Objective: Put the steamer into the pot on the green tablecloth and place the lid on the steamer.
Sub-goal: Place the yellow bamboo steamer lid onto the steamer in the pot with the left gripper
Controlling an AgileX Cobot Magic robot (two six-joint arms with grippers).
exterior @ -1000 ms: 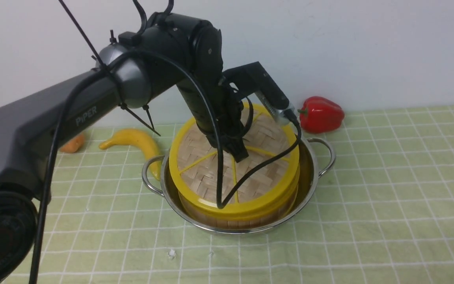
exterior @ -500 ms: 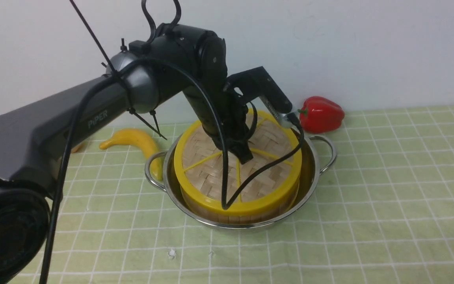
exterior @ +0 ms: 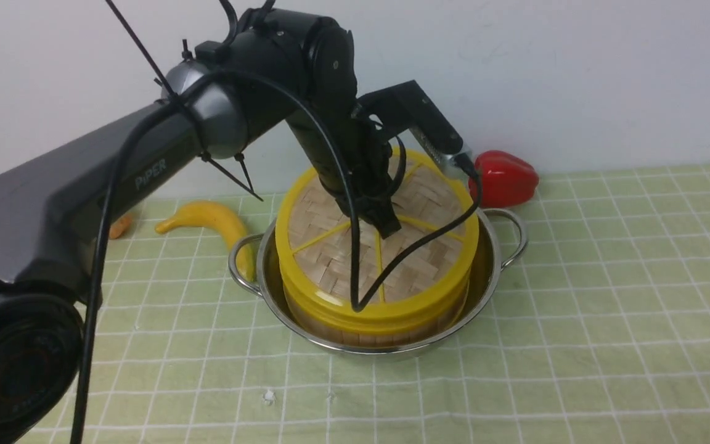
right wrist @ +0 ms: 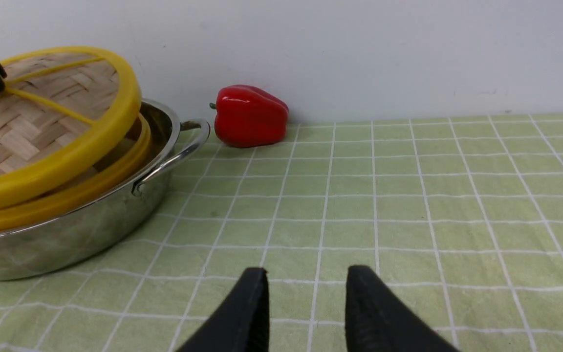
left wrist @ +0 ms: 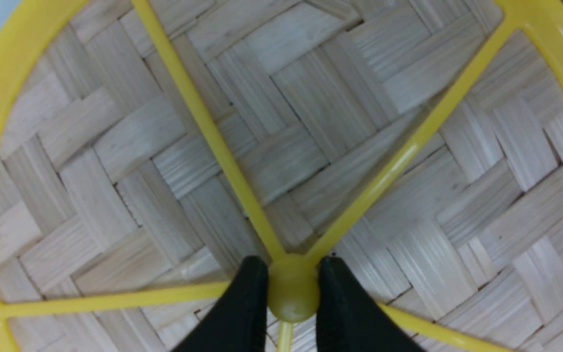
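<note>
The steel pot (exterior: pixel 485 271) stands on the green tablecloth (exterior: pixel 607 277) with the steamer (exterior: pixel 355 331) inside it. The lid (exterior: pixel 330 246) is on top of the steamer, tilted, its far-right edge raised off the steamer's yellow rim (right wrist: pixel 91 188). My left gripper (exterior: pixel 386 229) is shut on the lid's central hub (left wrist: pixel 292 293), one black finger on each side. My right gripper (right wrist: pixel 306 288) is open and empty, low over the cloth to the right of the pot (right wrist: pixel 66 239); it is out of the front view. The lid (right wrist: pixel 42 112) hides the steamer's inside.
A red bell pepper (exterior: pixel 509 179) lies by the white wall behind the pot's right handle, also in the right wrist view (right wrist: pixel 249 117). A banana (exterior: pixel 213 219) lies against the pot's left handle, an orange piece (exterior: pixel 119 227) farther left. A white crumb (exterior: pixel 267 396) is near the front.
The left gripper, still shut on the hub, has risen a little and shifted right; the lid's far side has lifted, so it sits more tilted on the steamer.
</note>
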